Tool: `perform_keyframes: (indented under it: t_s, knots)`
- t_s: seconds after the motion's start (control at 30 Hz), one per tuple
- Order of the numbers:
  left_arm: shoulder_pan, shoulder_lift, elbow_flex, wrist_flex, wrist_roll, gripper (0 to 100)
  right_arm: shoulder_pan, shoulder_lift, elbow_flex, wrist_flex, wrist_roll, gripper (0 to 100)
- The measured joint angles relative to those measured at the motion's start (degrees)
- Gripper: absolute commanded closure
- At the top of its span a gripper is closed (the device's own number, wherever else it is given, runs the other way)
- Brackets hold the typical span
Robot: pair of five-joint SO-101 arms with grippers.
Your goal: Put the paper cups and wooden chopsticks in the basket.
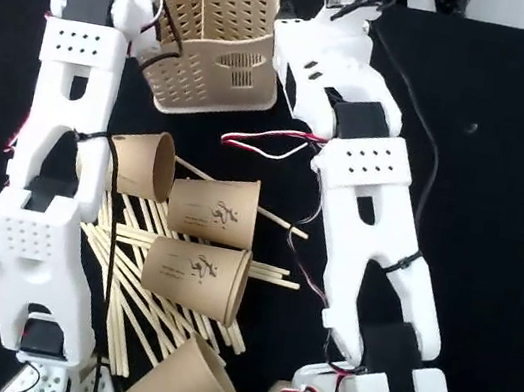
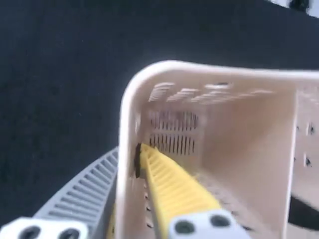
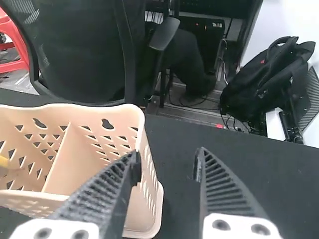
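Nothing's in yet: paper cups (image 1: 195, 278) and chopsticks (image 1: 120, 283) lie mid-table, basket (image 1: 211, 81) looks empty. Left gripper (image 2: 128, 152) pinches its wall, right gripper (image 3: 164, 167) is open.

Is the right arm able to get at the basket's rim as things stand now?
Probably yes: the right gripper, jaws open, hangs right at a corner of the basket, and nothing lies between them.

1. Basket (image 1: 213, 40): beige perforated plastic with an inner divider, tilted at the table's far side, and one wall is pinched by the left gripper (image 2: 130, 154).
2. Cups: four brown paper ones, all on their sides, in a loose line from just below the basket to the near edge (image 1: 141, 163) (image 1: 214, 208) (image 1: 195, 278) (image 1: 180, 382).
3. Chopsticks (image 1: 125, 284): pale wood, a loose fanned pile under and between the cups.
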Motion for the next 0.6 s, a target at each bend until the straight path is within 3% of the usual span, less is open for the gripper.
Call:
perform_keyframes:
  t_s: [0.37,0.6]
  knots:
    - [0.6,-0.4,-1.8,8.0,-12.7,97,-0.1,-4.6,7.4,3.1,0.0,82.1]
    - [1.3,-3.2,-2.5,16.3,-16.3,97,-0.1,-13.0,18.5,1.4,0.0,82.1]
